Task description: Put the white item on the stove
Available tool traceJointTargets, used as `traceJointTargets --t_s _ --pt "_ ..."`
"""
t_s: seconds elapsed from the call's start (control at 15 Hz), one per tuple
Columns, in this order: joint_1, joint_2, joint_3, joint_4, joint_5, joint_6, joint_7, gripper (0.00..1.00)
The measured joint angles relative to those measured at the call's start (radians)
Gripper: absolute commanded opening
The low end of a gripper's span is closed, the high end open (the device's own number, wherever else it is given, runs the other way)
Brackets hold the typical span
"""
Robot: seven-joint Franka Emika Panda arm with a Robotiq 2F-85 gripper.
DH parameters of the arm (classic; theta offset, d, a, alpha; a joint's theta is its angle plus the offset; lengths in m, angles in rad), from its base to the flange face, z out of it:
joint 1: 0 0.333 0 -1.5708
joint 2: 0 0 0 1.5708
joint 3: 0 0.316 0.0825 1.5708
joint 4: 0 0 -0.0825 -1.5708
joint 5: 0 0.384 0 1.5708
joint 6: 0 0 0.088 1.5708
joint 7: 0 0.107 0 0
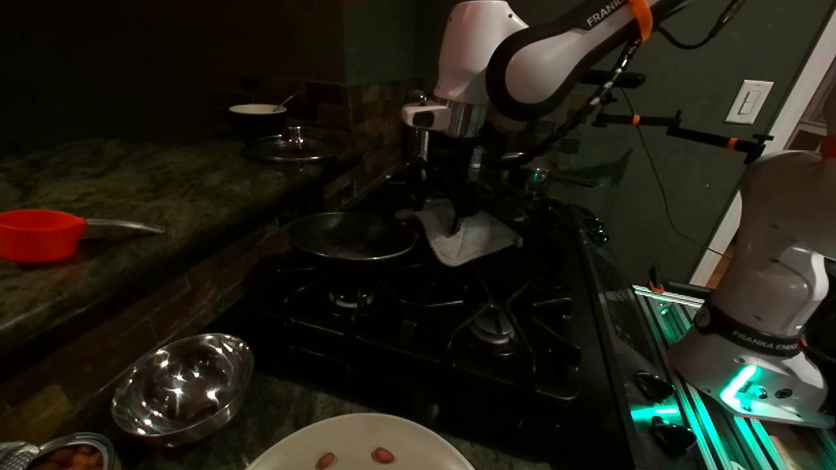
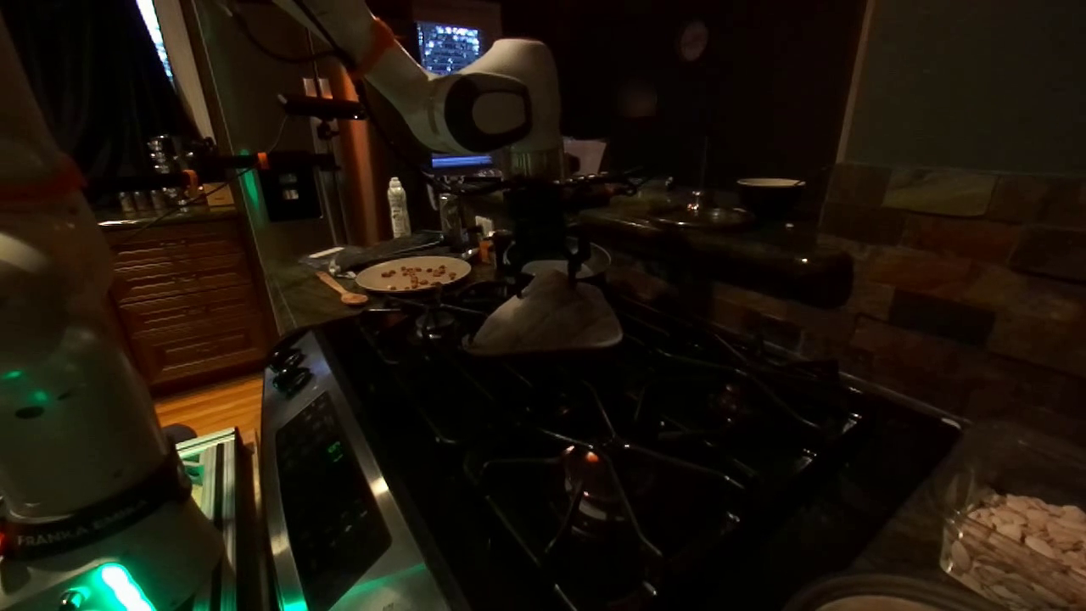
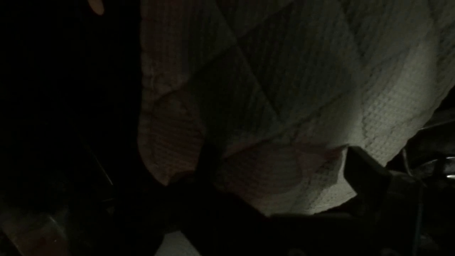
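The white item is a quilted, soft-looking cloth pad (image 1: 467, 238). It lies bent and humped on the stove's dark grates beside the frying pan (image 1: 353, 235). It shows in an exterior view (image 2: 547, 322) and fills much of the wrist view (image 3: 284, 89). The stove (image 1: 405, 326) is the black gas cooktop, also in an exterior view (image 2: 543, 424). My gripper (image 2: 547, 270) points down over the pad's raised hump. In the wrist view, its fingers (image 3: 279, 163) stand wide apart with pad cloth between them. Whether the fingers touch the cloth is too dark to tell.
A steel bowl (image 1: 183, 391) and a white plate with food bits (image 1: 366, 444) stand at the stove's end. A red cup (image 1: 42, 235), a glass lid (image 1: 287, 150) and a bowl (image 1: 258, 114) stand on the raised ledge. A clear jar (image 2: 1010, 543) stands near the stove corner.
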Motion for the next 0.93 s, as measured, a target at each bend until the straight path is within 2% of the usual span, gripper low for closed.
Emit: traceJointTargets --t_s 0.33,0.93 --pt "0.003 0.004 0.011 0.002 0.0 -0.012 0.026 1.0" --pt "0.003 -0.024 0.022 0.056 0.0 -0.127 0.137 1.0"
